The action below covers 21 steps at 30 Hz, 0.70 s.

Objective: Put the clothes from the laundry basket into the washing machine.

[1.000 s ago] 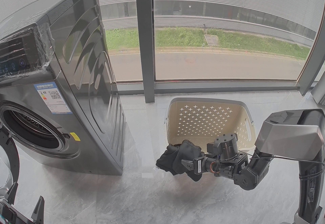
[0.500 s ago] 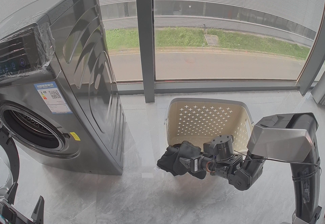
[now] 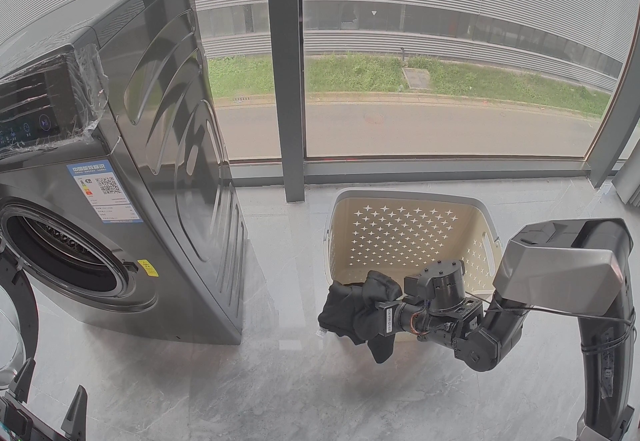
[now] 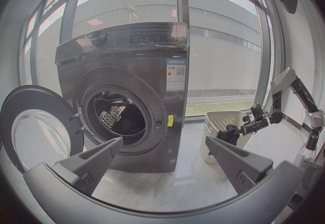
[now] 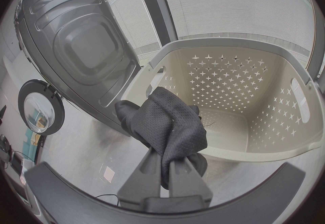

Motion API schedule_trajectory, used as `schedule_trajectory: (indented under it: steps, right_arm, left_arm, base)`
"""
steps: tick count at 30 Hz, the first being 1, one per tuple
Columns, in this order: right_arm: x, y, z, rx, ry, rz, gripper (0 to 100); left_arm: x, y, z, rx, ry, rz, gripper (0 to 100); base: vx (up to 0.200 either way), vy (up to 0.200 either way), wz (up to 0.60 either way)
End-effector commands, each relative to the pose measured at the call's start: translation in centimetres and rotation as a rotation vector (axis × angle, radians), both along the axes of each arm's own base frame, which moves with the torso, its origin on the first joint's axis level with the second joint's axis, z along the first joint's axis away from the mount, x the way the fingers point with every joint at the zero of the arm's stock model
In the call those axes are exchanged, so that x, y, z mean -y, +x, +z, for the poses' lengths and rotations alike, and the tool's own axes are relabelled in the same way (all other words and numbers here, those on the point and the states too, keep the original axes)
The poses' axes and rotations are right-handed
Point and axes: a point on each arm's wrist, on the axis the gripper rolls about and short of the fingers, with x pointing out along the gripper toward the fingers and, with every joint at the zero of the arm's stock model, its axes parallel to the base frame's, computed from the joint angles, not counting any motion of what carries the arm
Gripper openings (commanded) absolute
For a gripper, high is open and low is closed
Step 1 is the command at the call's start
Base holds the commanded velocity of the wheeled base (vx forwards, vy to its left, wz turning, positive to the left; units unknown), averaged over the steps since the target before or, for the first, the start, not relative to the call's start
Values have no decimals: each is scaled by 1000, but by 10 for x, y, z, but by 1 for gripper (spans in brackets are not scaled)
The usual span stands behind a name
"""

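Pale marbled floor (image 3: 280, 389) runs under tall windows (image 3: 433, 62). The cloth (image 3: 353, 312) is black perforated mesh, bunched in soft folds. It hangs clamped in the right gripper (image 3: 381, 320) at the near rim of the basket (image 3: 407, 197), on the side toward the washer (image 3: 167, 162), whose door (image 4: 44, 99) stands open. The left gripper (image 4: 161, 142) is spread wide, low before the drum, holding nothing. Since half a second ago the right arm has drawn slightly to the robot's right, cloth with it, and one fold now dangles lower.
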Motion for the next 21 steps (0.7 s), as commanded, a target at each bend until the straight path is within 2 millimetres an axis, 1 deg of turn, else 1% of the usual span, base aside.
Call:
schedule_trajectory:
  steps: [1,5,6,8,9,10,13,17,18,19,20,21]
  right_arm:
    - [7,-5,29,49,29,-10,0]
    - [11,-19,57,88,58,2,0]
    - [12,-21,60,93,63,3,0]
    - [12,-32,84,142,103,14,0]
    - [13,-36,92,164,117,19,0]
    - [13,-45,108,205,149,30,0]
    - [17,-63,133,264,194,53,0]
    - [28,-92,164,332,246,79,0]
    - [32,-97,170,349,257,81,0]
    - [33,-98,171,352,258,81,0]
    - [43,-108,183,391,271,78,0]
    - [47,-112,189,413,280,76,0]
  left_arm:
    - [0,0,-4,2,1,0,100]
    - [0,0,-4,2,-1,0,100]
    - [0,0,-4,2,-1,0,100]
    - [0,0,-4,2,-1,0,100]
    - [0,0,-4,2,-1,0,100]
    - [0,0,-4,2,1,0,100]
    - [0,0,-4,3,-1,0,100]
    - [0,0,-4,3,-1,0,100]
    - [0,0,-4,3,-1,0,100]
    - [0,0,-4,3,-1,0,100]
    - [0,0,-4,3,-1,0,100]
    - [0,0,-4,3,1,0,100]
  base:
    - [0,0,0]
    - [0,0,0]
    - [0,0,0]
    - [0,0,0]
    - [0,0,0]
    - [0,0,0]
    - [0,0,0]
    - [0,0,0]
    - [0,0,0]
    - [0,0,0]
    - [0,0,0]
    - [0,0,0]
